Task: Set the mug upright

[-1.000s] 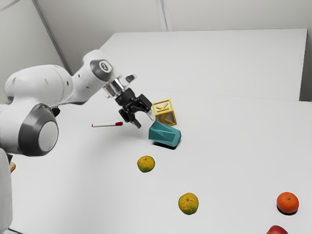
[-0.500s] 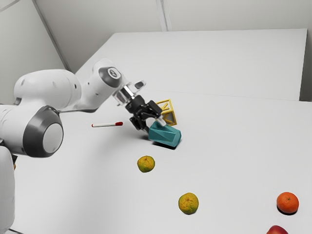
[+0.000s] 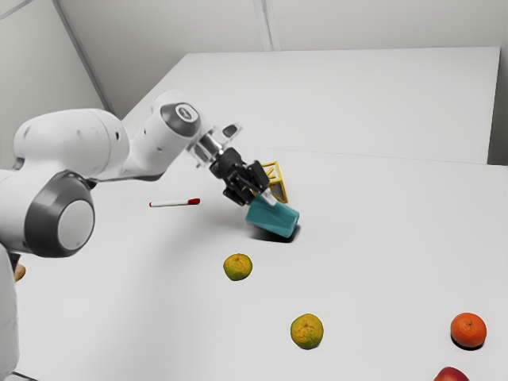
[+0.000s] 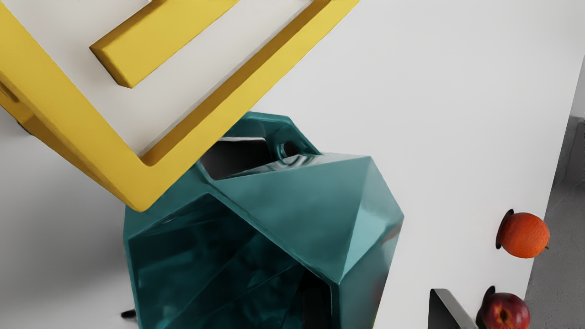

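- End effector (image 3: 260,199) right at the mug (image 3: 272,220), reaching down at a slant from the upper left of the exterior view; its fingers stand wide, not closed on anything. In the wrist view one finger (image 4: 449,313) has a strip of bare desk (image 3: 381,246) showing between it and the mug's outer wall.
- Mug is teal and faceted, tipped over rather than upright. Its base end points toward the exterior view's right, and a dark shadow lies along its underside.
- Mouth of the mug (image 4: 215,278) opens toward the wrist camera, with the dark inside in plain sight. Whether any part of a finger is inside it, I can't tell.
- Handle (image 4: 269,117) sticks out on the side toward the yellow letter block (image 3: 281,189). The block covers part of the mug in the wrist view; whether the two touch, I can't tell.
- Block sits just behind the mug in the exterior view, partly hidden by the end effector, with raised yellow bars on a pale face.
- Marker (image 3: 175,203), white with a red cap, lies on the exterior view's left of the mug, apart from it.
- Two yellow-green citrus fruits are on the desk nearer the exterior camera: one (image 3: 237,267) near the mug, the other (image 3: 307,331) farther off.
- Orange (image 3: 468,330) rests well apart from the mug, toward the exterior view's right.
- Red apple (image 3: 452,375) is near the orange, cut off by the exterior view's lower edge.
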### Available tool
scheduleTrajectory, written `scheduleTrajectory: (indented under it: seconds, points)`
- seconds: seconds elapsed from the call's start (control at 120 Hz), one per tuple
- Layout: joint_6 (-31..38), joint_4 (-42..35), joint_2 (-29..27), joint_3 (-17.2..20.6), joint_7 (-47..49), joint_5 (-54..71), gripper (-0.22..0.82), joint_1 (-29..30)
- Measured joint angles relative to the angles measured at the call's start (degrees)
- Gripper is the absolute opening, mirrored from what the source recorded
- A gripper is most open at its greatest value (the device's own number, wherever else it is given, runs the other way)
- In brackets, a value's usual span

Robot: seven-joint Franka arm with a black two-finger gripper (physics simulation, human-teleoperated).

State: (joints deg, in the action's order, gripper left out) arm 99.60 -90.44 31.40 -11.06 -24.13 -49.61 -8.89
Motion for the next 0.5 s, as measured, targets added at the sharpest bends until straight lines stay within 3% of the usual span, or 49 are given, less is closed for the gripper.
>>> scheduleTrajectory:
  seconds: [0.3, 0.5]
  points:
    - [0.62, 0.72, 0.23, 1.46, 0.83, -0.04, -0.08, 0.01]
    - [0.88, 1.11, 0.21, 1.48, 1.25, 0.33, -0.15, 0.01]
